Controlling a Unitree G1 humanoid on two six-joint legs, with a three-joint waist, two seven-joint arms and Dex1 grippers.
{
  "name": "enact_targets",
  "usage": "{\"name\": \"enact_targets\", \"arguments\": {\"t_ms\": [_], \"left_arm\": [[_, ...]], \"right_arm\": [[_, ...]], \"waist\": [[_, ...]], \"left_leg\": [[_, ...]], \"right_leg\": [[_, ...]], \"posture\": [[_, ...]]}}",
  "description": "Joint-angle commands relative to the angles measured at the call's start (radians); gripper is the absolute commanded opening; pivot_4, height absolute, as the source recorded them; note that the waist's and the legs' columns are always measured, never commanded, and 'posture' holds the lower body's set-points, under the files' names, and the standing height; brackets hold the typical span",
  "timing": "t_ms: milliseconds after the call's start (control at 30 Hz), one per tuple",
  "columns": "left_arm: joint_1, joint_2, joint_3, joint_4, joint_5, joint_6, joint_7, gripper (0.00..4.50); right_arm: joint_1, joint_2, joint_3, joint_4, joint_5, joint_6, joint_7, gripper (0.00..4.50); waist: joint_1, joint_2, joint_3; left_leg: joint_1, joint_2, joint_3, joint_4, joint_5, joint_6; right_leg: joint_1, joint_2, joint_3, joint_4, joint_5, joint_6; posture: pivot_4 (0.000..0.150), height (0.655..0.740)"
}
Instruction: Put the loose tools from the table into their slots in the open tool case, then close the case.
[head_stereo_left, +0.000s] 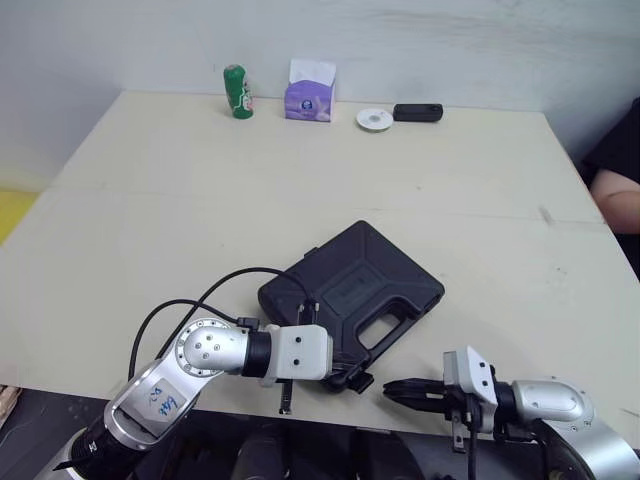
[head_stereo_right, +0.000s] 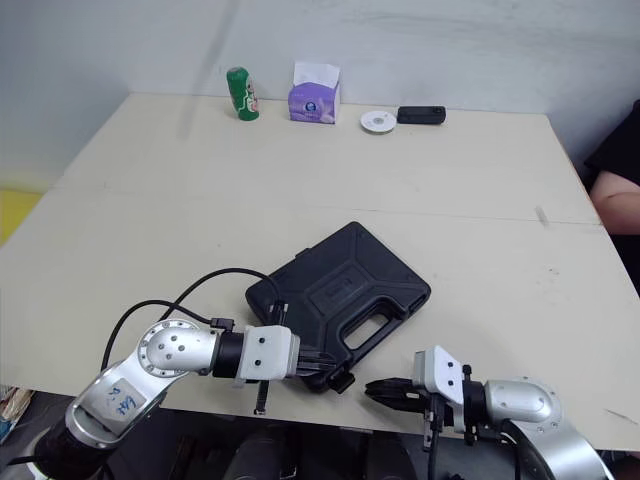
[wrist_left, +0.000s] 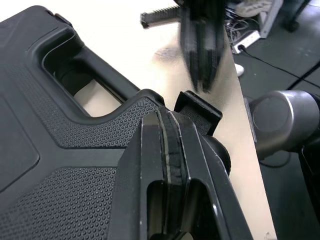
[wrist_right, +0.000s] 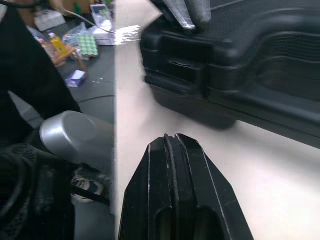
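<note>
Setting: a pale beige surface (head_stereo_left: 150, 200) set against a whitish wall (head_stereo_left: 450, 40).

1. Tool case (head_stereo_left: 350, 285). Black moulded plastic with a pebbled texture and a recessed panel in the lid. The lid is down. It lies flat and cornerwise on the near half of the surface. The cut-out handle (head_stereo_left: 385, 325) faces the near right edge, and a latch (wrist_left: 197, 112) sits at the near corner. The contents are hidden under the lid.
2. Person's arm (head_stereo_left: 618, 195). At the right border beside the surface, cut off by the frame.
3. Left gripper (wrist_left: 168, 120). Fingers pressed together with nothing between them, laid over the case's near corner just beside the latch. Whether they bear on the plastic is hard to tell.
4. Right gripper (head_stereo_left: 392, 388). Fingers pressed together and empty, at the near edge of the surface. It is right of the case and apart from it, with the tips pointing toward the latch corner.
5. Cable (head_stereo_left: 200, 300). Black, looping from the left arm across the surface to the case's left side.
6. Tissue pack (head_stereo_left: 309, 95). Purple, at the far edge.
7. Green can (head_stereo_left: 237, 92). Upright, left of the pack.
8. Black device (head_stereo_left: 417, 112). Oblong, details too small to read.
9. White disc (head_stereo_left: 374, 119). Between the pack and the device.
</note>
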Motion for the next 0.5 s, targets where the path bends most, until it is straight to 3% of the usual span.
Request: {"name": "enact_targets", "arguments": {"t_ms": [33,500], "left_arm": [[0.065,0.052,-0.037,0.120,0.059,0.083,0.003,0.04],[0.106,0.081,0.058,0.163,0.013,0.014,-0.026,0.04]], "right_arm": [[-0.013,0.017,0.026,-0.050,0.000,0.009,-0.021,0.00],[-0.090,0.087,0.119,-0.041,-0.018,-0.016,-0.037,0.00]], "waist": [[0.000,0.000,-0.002],[-0.003,-0.002,-0.009]], "left_leg": [[0.002,0.000,0.000,-0.001,0.000,-0.001],[0.007,0.000,0.000,-0.008,0.002,-0.004]], "right_leg": [[0.002,0.000,0.000,0.000,0.000,0.000],[0.003,0.000,0.000,0.000,-0.001,-0.002]], "posture": [[0.150,0.7400],[0.150,0.7400]]}}
